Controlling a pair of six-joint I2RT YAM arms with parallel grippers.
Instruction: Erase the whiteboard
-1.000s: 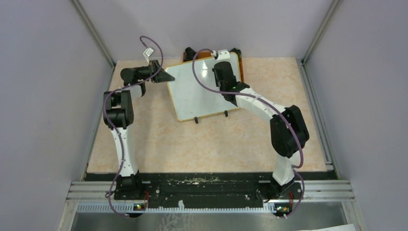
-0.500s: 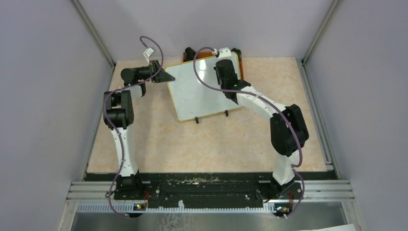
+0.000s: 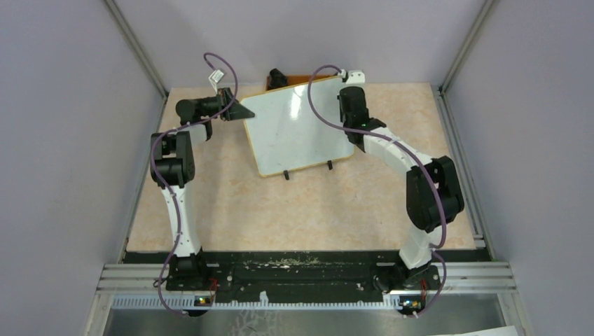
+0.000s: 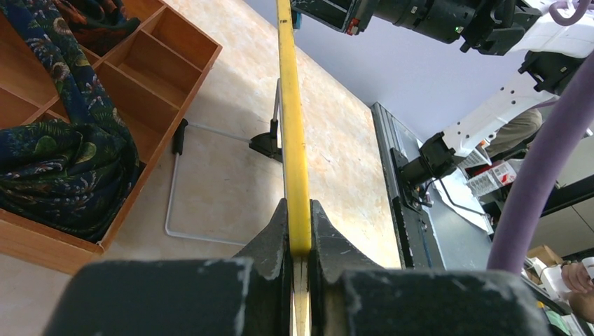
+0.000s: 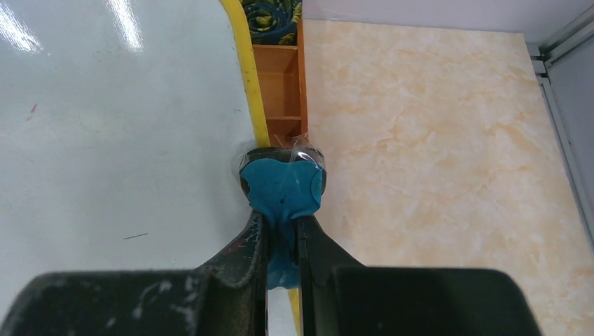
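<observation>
The left claw is pressed together on the thin yellow-tan frame of the whiteboard. It pinches the frame edge-on, so in the left wrist view the frame runs straight up from between the fingers. In the top view this claw grips the board at its far left corner.

The right claw is pinching a blue pad. A dark round piece wrapped in clear film sits just behind the pad. The pad rests against the board's right frame edge, close to its far right corner, half over the frame and half over the bench beyond it.

The whiteboard stands in the far middle of the bench, turned slightly so that its near edge slants. Two small black feet show along that near edge, and a thin wire stand shows beneath it in the left wrist view. Its white face is glossy with light glare. It carries only a tiny red speck on the left and a short dark stroke lower down.

Just behind the board, at the far side, sits an orange wooden tray with several compartments. A dark patterned cloth is bundled in some of them.
</observation>
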